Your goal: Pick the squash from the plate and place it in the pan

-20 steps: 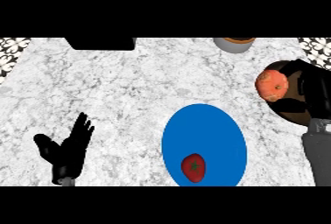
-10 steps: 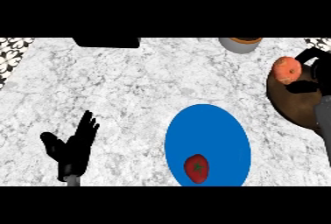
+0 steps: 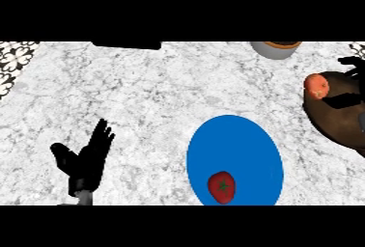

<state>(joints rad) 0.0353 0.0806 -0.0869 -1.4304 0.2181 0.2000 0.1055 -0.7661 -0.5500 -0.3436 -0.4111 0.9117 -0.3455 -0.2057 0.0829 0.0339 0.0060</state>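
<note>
An orange squash (image 3: 316, 86) lies in the dark brown pan (image 3: 341, 123) at the right edge. My right hand (image 3: 343, 100) is just right of the squash and mostly cut off by the frame. One finger shows above the squash and the thumb below it, spread apart and not curled round it. The blue plate (image 3: 235, 149) sits at lower centre and holds only a red tomato-like vegetable (image 3: 221, 186). My left hand (image 3: 85, 159) rests open at lower left, fingers up.
A grey pot (image 3: 276, 48) with a brown inside stands at the top right. A black object (image 3: 128, 44) lies along the back edge. Patterned tiles (image 3: 14, 58) show at the top left. White marble counter (image 3: 143, 96) spans the middle.
The right hand, which held the squash over the pan, has drawn back to the right and let go of it. The squash now lies in the pan. The left hand stayed put.
</note>
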